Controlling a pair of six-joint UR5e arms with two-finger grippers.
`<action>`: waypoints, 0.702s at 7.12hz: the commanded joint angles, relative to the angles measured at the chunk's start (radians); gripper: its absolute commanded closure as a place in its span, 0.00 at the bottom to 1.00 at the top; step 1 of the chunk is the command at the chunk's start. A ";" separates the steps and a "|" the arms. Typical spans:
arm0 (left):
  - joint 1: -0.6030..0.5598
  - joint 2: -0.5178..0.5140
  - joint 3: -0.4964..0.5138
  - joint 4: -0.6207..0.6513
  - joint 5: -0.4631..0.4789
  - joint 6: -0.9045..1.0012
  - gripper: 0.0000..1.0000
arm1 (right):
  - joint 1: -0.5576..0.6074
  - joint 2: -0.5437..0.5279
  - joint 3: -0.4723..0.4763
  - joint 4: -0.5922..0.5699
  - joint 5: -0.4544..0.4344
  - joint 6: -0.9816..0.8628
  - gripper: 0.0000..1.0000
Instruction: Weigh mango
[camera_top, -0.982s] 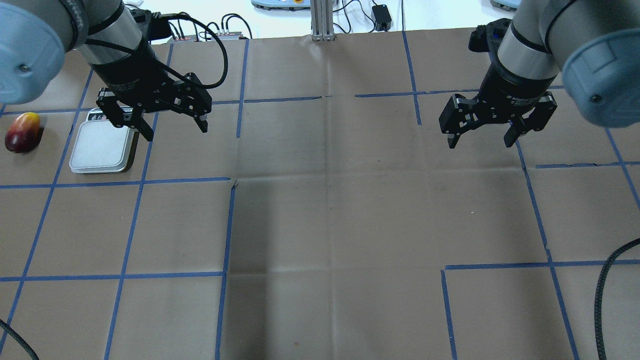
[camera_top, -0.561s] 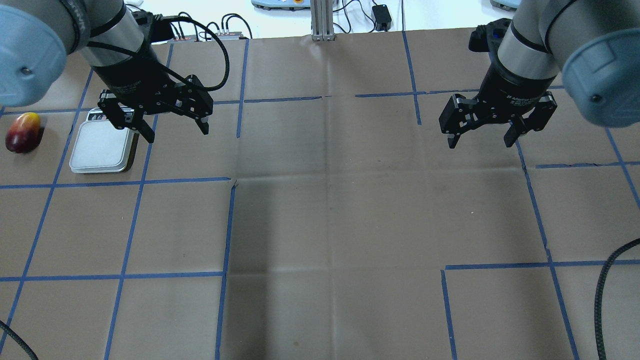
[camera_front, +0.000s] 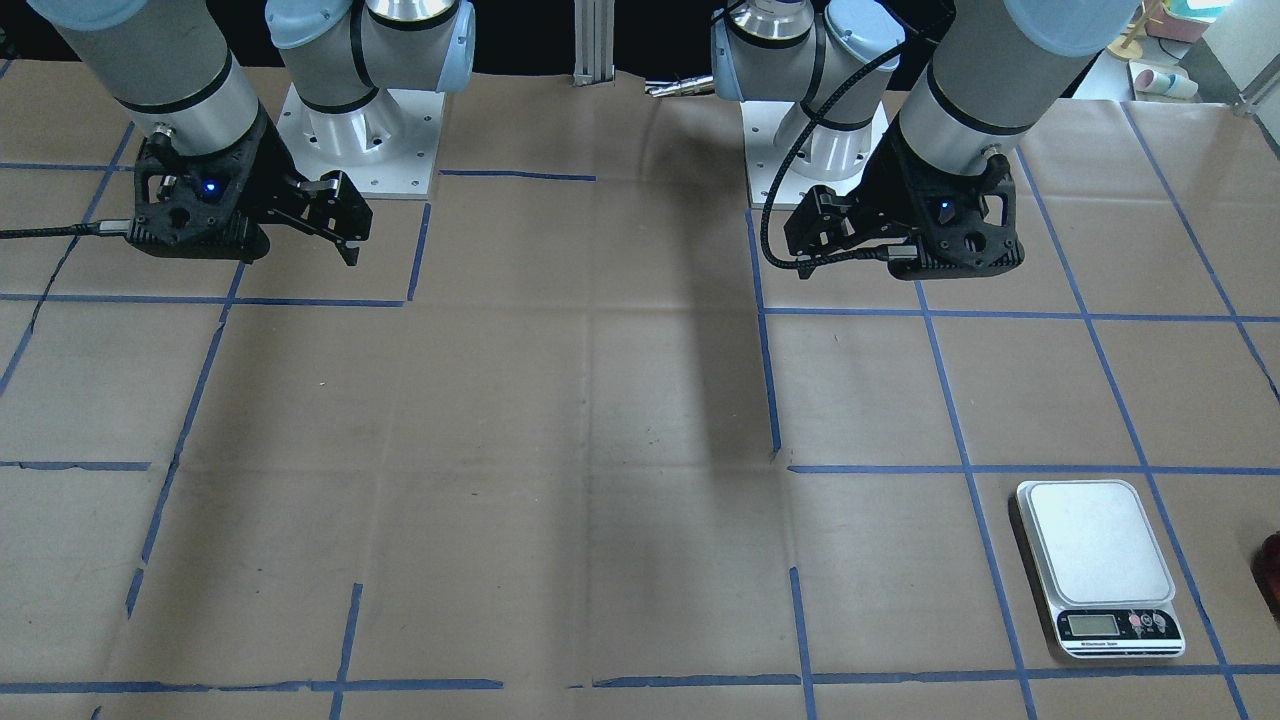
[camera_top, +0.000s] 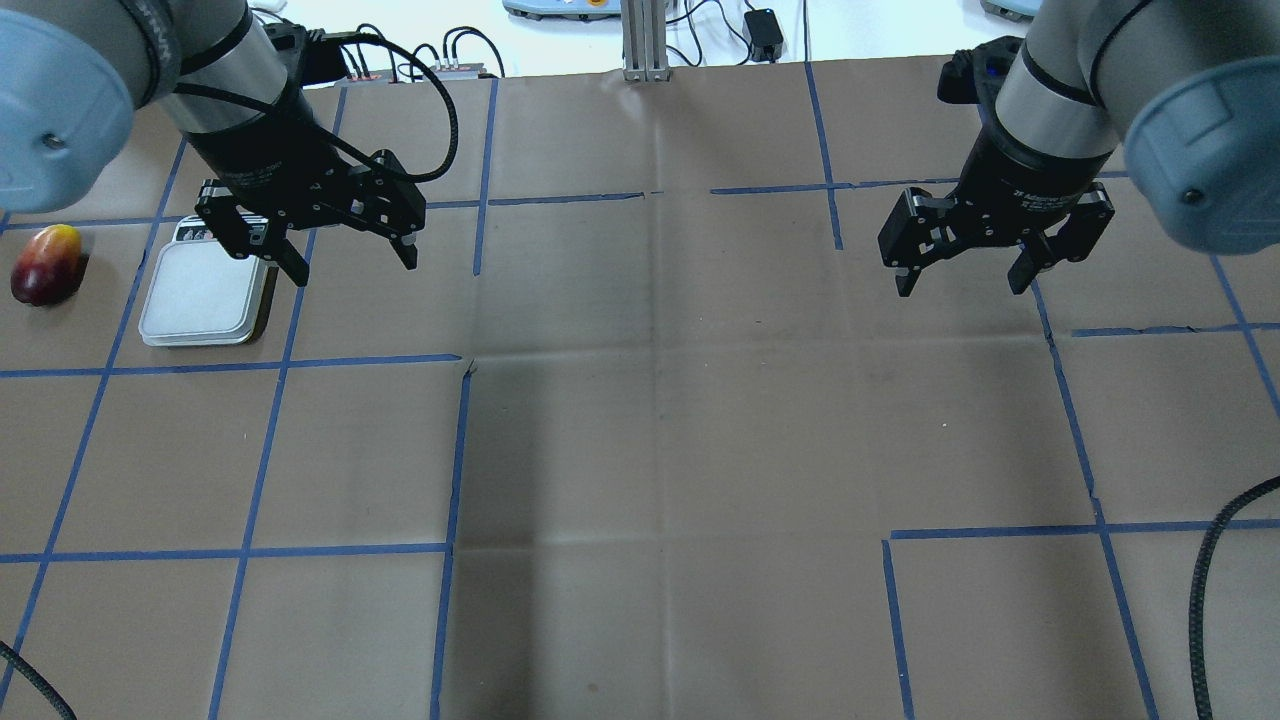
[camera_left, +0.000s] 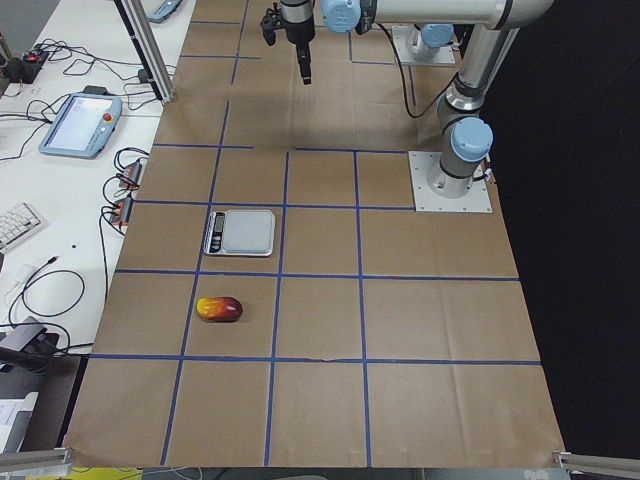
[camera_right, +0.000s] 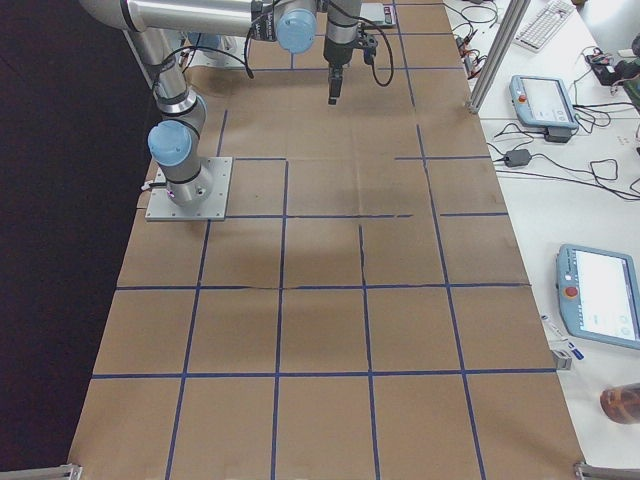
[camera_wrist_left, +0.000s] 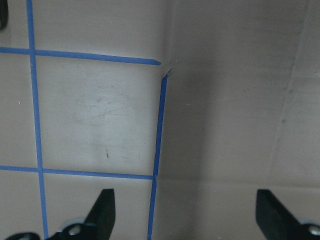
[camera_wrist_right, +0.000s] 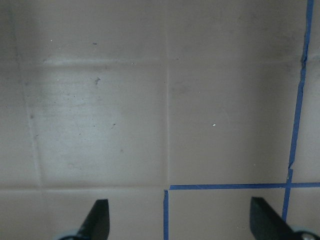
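Observation:
The mango (camera_top: 46, 265), dark red shading to yellow, lies on the brown paper at the far left edge; it also shows in the exterior left view (camera_left: 219, 308) and as a red sliver at the front view's right edge (camera_front: 1272, 572). The white scale (camera_top: 205, 293) sits just right of it, its display toward the far side (camera_front: 1100, 568) (camera_left: 240, 231). My left gripper (camera_top: 352, 265) hangs open and empty above the table, just right of the scale. My right gripper (camera_top: 962, 280) is open and empty, high over the right side.
Brown paper with blue tape grid lines (camera_top: 460, 440) covers the table. Cables and control boxes (camera_top: 440, 55) lie beyond the far edge. A black cable (camera_top: 1205, 580) hangs at the right front. Teach pendants (camera_right: 545, 95) rest on the side bench.
My left gripper has shifted very slightly; the mango, scale and right arm have not moved.

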 joint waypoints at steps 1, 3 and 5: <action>0.160 -0.047 0.009 0.067 0.116 0.152 0.00 | 0.000 0.000 0.000 0.000 0.000 0.000 0.00; 0.413 -0.200 0.036 0.248 0.115 0.412 0.00 | 0.000 0.000 0.000 0.000 0.000 0.000 0.00; 0.546 -0.419 0.222 0.333 0.114 0.590 0.00 | 0.000 0.000 0.000 0.000 0.000 0.000 0.00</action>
